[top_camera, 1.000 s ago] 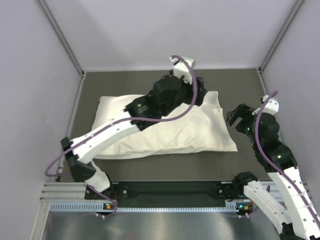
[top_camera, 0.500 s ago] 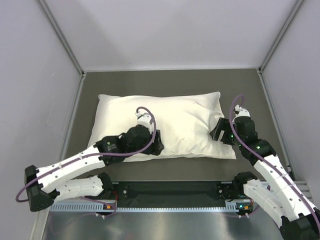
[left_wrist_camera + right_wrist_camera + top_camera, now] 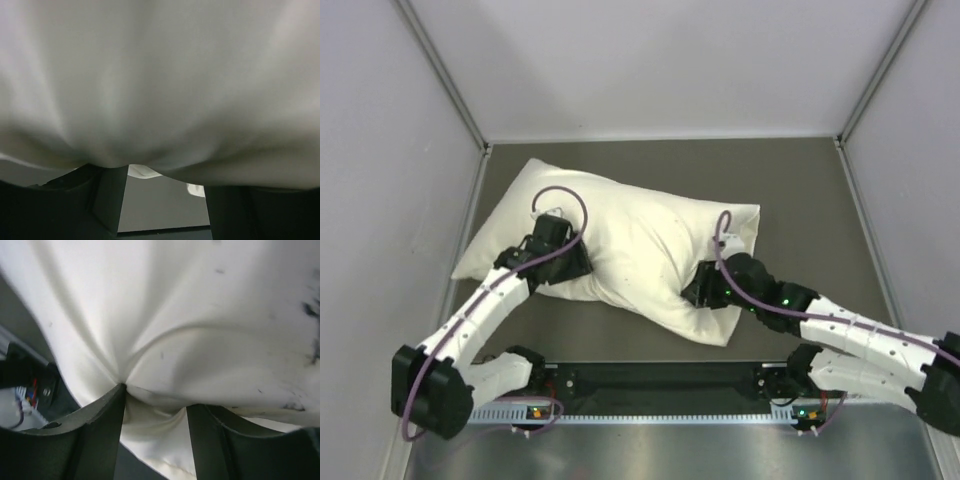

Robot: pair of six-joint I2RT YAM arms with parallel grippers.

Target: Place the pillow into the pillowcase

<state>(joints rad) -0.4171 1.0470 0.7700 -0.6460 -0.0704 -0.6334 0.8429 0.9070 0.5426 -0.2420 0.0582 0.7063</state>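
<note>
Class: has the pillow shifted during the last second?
Yes. The pillow has turned: its left end swung toward the left wall, its right end toward the front rail.

White-linked, black-jointed left arm (image 3: 485, 305) and right arm (image 3: 865, 340) trail purple cables (image 3: 563, 197).

A dark grey table top (image 3: 800, 170) fills the middle. Pale walls stand at 9 o'clock (image 3: 380, 200), 12 o'clock (image 3: 660, 60) and 3 o'clock (image 3: 920, 180). A metal rail (image 3: 660, 411) runs along 6 o'clock, with a shiny metal sheet (image 3: 670, 452) beside it.
</note>
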